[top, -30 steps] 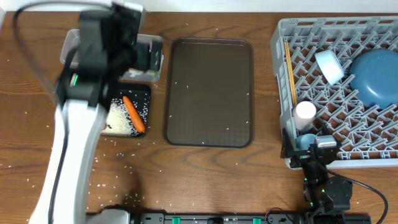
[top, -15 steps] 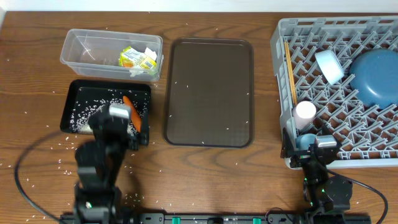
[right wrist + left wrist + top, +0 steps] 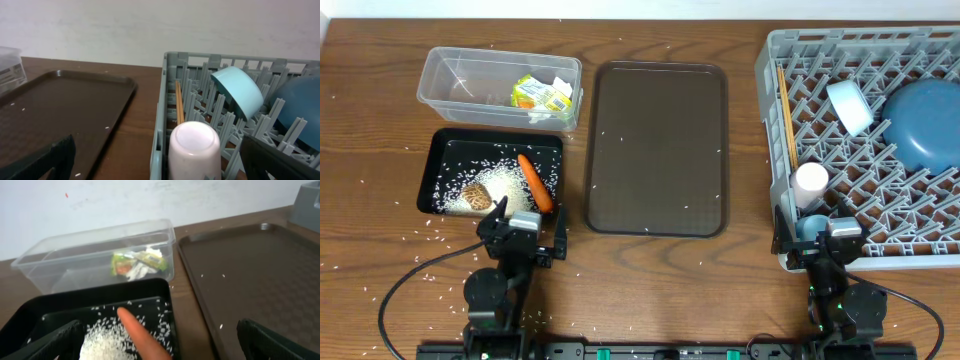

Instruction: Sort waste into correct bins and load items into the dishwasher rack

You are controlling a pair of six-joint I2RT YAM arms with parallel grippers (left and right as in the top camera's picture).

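Waste binned, dishes racked; left jaws and right jaws are spread wide, nothing gripped.
Loose white rice (image 3: 505, 178), an orange carrot (image 3: 535, 183) and a small brown food lump (image 3: 475, 197) are held in the shallow black rectangular tray (image 3: 432, 172); a yellow-green foil wrapper (image 3: 532, 93) and a crumpled white tissue (image 3: 561, 85) in the clear rectangular plastic tub (image 3: 450, 72). A large blue bowl (image 3: 925, 125), a small light-blue bowl (image 3: 848, 107), a pink cup (image 3: 810, 183) and wooden chopsticks (image 3: 786, 115) are seated in the large grey plastic lattice rack (image 3: 772, 60).

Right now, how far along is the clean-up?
Mostly done: wrapper and tissue sit in the clear tub; carrot and rice in the black tray; large bowl, small bowl, pink cup, blue cup and chopsticks in the rack. In hand: nothing, left fingers and right fingers open, empty. Left: stray grains on the table and brown tray.
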